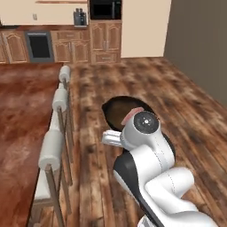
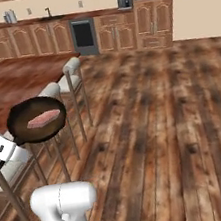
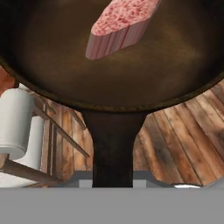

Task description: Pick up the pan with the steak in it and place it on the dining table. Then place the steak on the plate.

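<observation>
The pan (image 2: 36, 119) is lifted, its handle clamped in the gripper (image 3: 113, 181) with the steak (image 2: 44, 118) inside, held above the floor to the right of the stools — setting down and plating remain.

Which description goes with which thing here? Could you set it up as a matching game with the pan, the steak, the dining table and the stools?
Things:
1. pan
2. steak
3. dining table
4. stools

Descriptions:
A. pinkish-red slab lying inside the skillet
B. white-padded seats lined along the table's edge
C. held up in the air by its handle
D. glossy reddish-brown top

Pairs: 1-C, 2-A, 3-D, 4-B
</observation>
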